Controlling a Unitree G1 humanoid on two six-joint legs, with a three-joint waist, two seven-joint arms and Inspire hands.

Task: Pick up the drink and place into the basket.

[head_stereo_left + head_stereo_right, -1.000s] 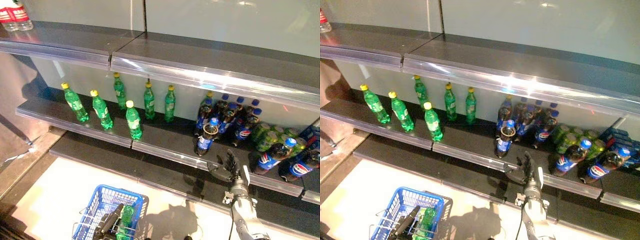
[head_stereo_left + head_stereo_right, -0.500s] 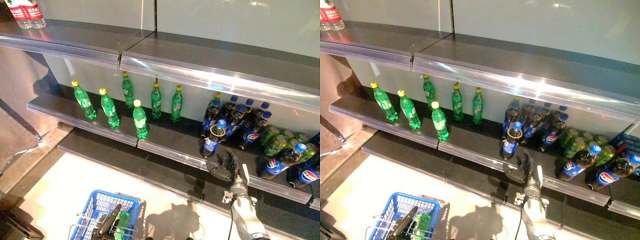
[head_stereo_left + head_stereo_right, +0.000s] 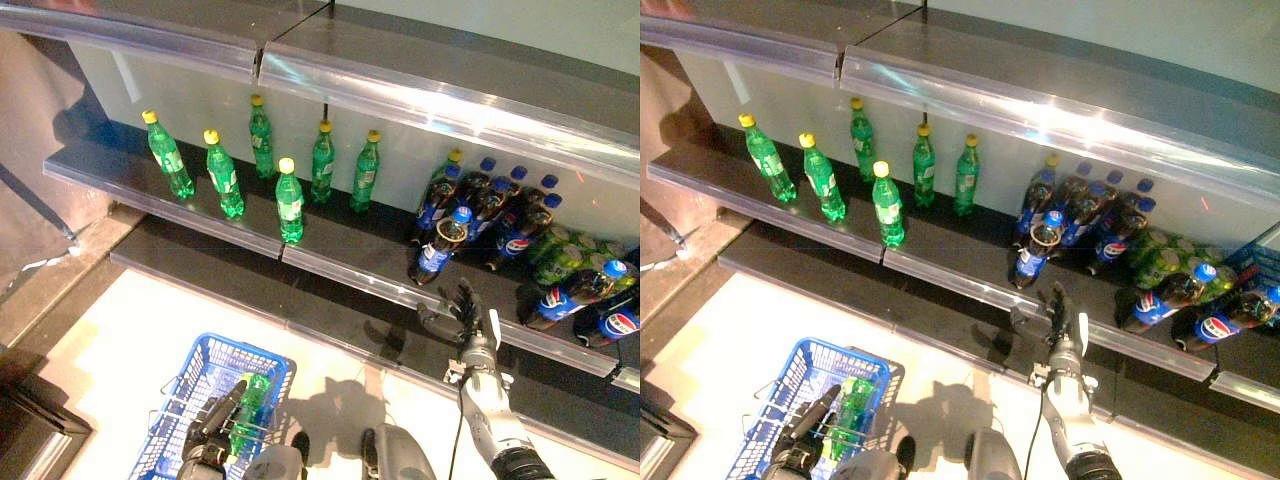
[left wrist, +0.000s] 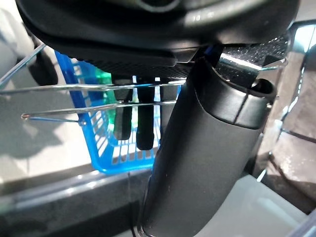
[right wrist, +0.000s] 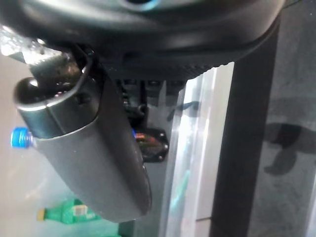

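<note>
- Reaching up from below, the right hand (image 3: 462, 318) sits at the front lip of the middle shelf (image 3: 340, 268), just under the foremost cola bottle (image 3: 440, 246); its fingers are spread and hold nothing, so I judge it is lining up for a grasp on that bottle.
- That cola bottle stands apart from its group, nearest the shelf edge, which probably makes it the easiest one to take without knocking its neighbours.
- The left hand (image 3: 212, 432) is low at the blue basket (image 3: 170, 410), with wire handles crossing in front of its fingers in the wrist view; whether the fingers are curled round a handle I cannot tell.
- The basket sits on the pale floor below the shelf, on the robot's left, likely kept there so a bottle can be lowered straight in.
- One green bottle (image 3: 250, 412) already lies inside the basket.
- Six green bottles with yellow caps stand upright on the shelf, well spaced.
- Cola bottles cluster to the right: roughly eight upright, though the packed group is hard to count exactly, plus two standing farther right.
- Green cans (image 3: 548, 260) sit behind those; their number is unclear.
</note>
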